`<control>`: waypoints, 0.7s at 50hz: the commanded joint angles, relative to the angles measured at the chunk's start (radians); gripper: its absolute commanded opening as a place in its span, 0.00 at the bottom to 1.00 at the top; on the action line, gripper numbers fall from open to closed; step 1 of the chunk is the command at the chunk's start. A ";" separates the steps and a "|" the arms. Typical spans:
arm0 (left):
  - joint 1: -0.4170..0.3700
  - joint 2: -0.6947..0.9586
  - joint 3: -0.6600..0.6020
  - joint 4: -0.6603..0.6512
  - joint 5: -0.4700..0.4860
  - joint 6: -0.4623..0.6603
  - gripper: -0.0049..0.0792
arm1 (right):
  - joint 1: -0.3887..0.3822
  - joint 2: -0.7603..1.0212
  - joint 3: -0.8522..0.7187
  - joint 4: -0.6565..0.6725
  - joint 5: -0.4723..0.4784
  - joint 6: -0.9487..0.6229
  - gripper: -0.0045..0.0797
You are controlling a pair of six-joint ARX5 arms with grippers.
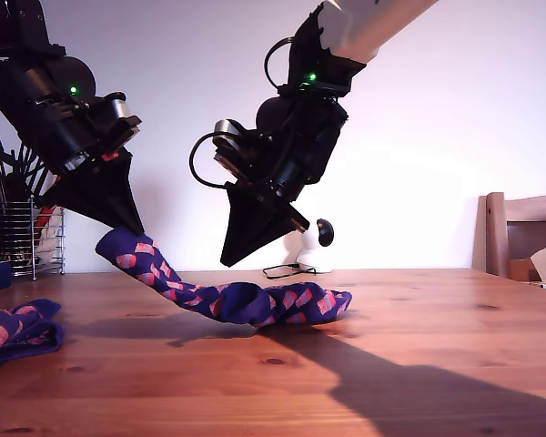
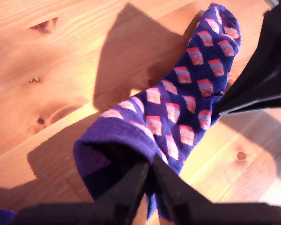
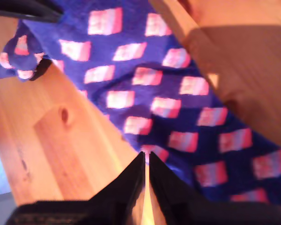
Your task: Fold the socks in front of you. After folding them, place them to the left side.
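Sock (image 1: 227, 296) lies along the wooden table (image 1: 391, 337), its cuff lifted at the exterior view's left, pinched by my first gripper (image 2: 150, 176); my second gripper (image 3: 145, 161) hangs over its middle, pressed together on nothing; another sock (image 1: 14, 332) lies bunched at that view's left edge.

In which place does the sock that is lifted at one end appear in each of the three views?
Exterior view: the lifted sock slopes from its raised end, left of centre, down onto the table at the centre.
First wrist view: it fills the middle, stretching away from the camera.
Second wrist view: it covers most of the picture, seen close.
Shared landmark: the wooden table beneath it.
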 commanded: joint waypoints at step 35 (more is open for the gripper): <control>0.003 0.011 -0.009 0.026 0.001 0.011 0.03 | -0.020 0.084 -0.025 0.025 0.003 -0.021 0.04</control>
